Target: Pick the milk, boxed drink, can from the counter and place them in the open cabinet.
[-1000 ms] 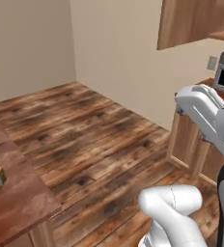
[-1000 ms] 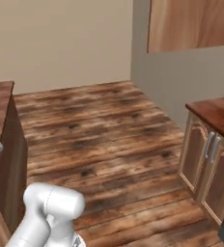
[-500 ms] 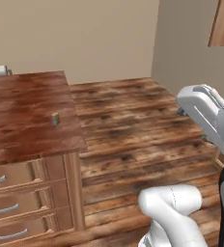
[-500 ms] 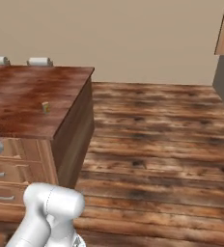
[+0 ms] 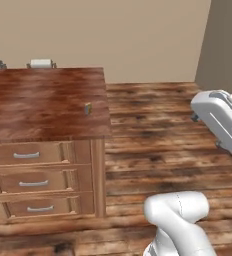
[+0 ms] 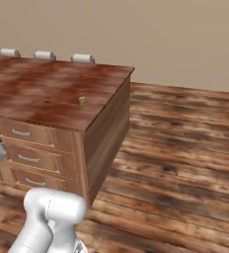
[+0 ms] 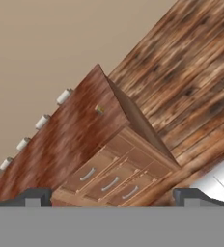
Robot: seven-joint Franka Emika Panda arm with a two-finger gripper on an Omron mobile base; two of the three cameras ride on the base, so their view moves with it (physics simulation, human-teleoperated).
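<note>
A small yellow-orange box, the boxed drink (image 5: pixel 88 108) (image 6: pixel 82 101) (image 7: pixel 100 110), stands alone near the corner of the counter (image 5: pixel 38 100) (image 6: pixel 32 89) (image 7: pixel 70 137), a reddish-brown wood top over a lighter base with drawers. My gripper (image 7: pixel 113 200) is open, its two dark fingertips (image 7: pixel 34 197) wide apart with nothing between them. It hangs well away from the counter and looks at it from a distance. The milk, the can and the cabinet are out of view.
White cylinders (image 5: pixel 40 63) (image 6: pixel 82 59) (image 7: pixel 64 96) line the counter's far edge. Three drawers with grey handles (image 5: pixel 33 183) (image 6: pixel 28 159) face the robot. Bare wooden floor (image 5: pixel 158 145) (image 6: pixel 185 163) stretches to the right of the counter, up to a beige wall.
The whole picture has shifted, so the base has turned. The counter with the boxed drink has come from the left edge toward the middle. The gripper stays open.
</note>
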